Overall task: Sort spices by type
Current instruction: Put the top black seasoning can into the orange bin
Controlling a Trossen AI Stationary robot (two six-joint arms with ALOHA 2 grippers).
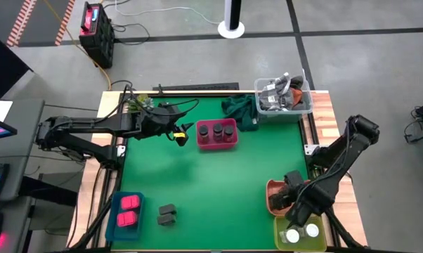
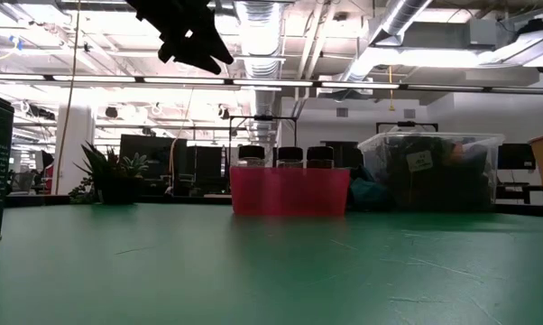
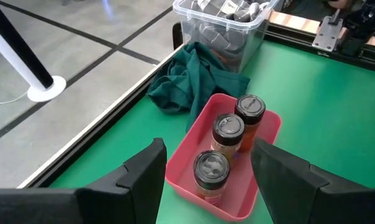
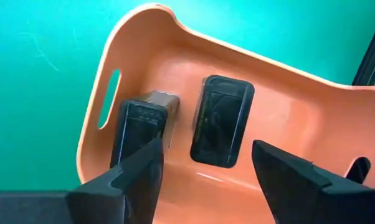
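Risk: could catch the orange tray's (image 4: 131, 37) rim when lifting the right claw (image 4: 206, 171) and tip both dark boxes (image 4: 222, 121) (lying side by side inside).
Right claw: spread, empty, over that tray.
Left claw (image 3: 206, 180): spread, empty, above three brown jars (image 3: 228, 132) in the pink tray (image 3: 181, 158).
Remaining: two dark boxes (image 1: 167, 214) loose on the desk (image 1: 218, 183) near pink packets (image 1: 129, 209).
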